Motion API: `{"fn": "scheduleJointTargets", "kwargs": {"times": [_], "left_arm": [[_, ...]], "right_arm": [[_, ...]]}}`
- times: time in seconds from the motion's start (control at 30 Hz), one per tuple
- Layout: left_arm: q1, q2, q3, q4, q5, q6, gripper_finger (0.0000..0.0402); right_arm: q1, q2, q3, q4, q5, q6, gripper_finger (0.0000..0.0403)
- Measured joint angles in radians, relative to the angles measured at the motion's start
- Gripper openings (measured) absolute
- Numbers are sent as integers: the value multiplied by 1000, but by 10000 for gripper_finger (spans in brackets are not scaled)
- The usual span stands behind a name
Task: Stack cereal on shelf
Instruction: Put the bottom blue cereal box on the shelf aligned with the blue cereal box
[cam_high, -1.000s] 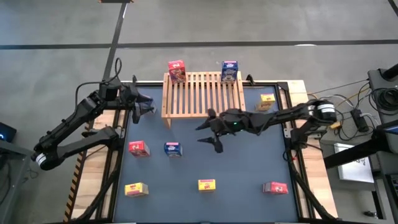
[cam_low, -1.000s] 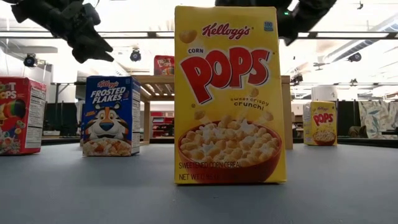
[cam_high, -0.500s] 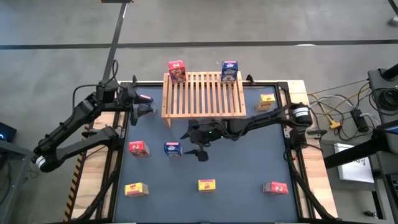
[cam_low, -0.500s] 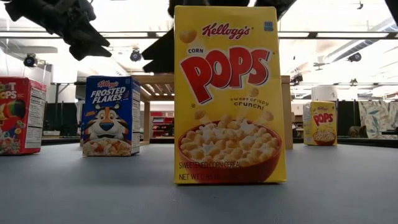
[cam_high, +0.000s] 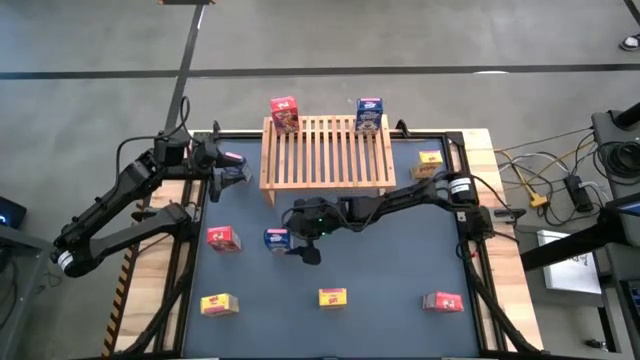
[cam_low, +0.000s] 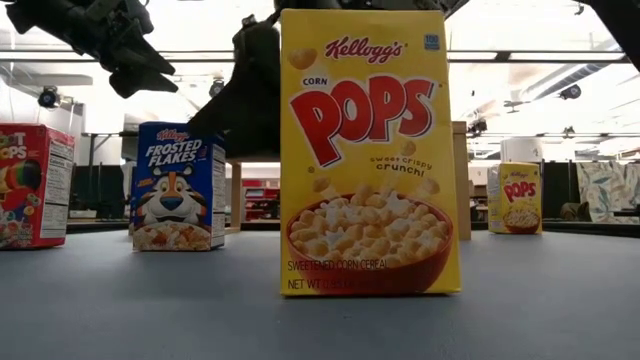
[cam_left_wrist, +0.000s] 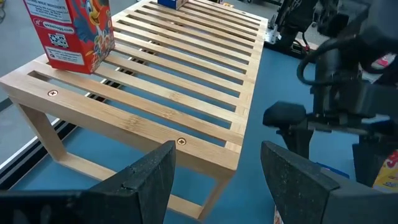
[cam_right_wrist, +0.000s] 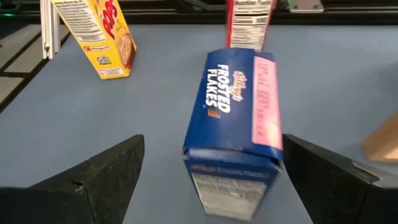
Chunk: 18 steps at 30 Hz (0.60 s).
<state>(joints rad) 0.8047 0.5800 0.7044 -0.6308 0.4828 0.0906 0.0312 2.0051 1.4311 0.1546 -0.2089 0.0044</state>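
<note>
A red and a blue box already stand on the wooden shelf (cam_high: 327, 152) as the right gripper (cam_high: 300, 245), fingers spread wide, straddles the blue cereal box (cam_high: 277, 239) upright on the mat; closing squarely comes next. The left gripper (cam_high: 232, 166) waits part-open beside the shelf
</note>
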Motion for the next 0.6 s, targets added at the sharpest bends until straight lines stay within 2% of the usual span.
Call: {"fn": "scheduleJointTargets", "kwargs": {"times": [0.27,0.47,0.6], "left_arm": [[0,0,0,-8,0,0,219],[-1,0,0,-8,0,-3,219],[-1,0,0,-8,0,-3,219]], "right_arm": [[4,59,50,-9,3,4,364],[4,47,46,-25,88,-4,363],[4,45,46,-23,89,-5,341]]}}
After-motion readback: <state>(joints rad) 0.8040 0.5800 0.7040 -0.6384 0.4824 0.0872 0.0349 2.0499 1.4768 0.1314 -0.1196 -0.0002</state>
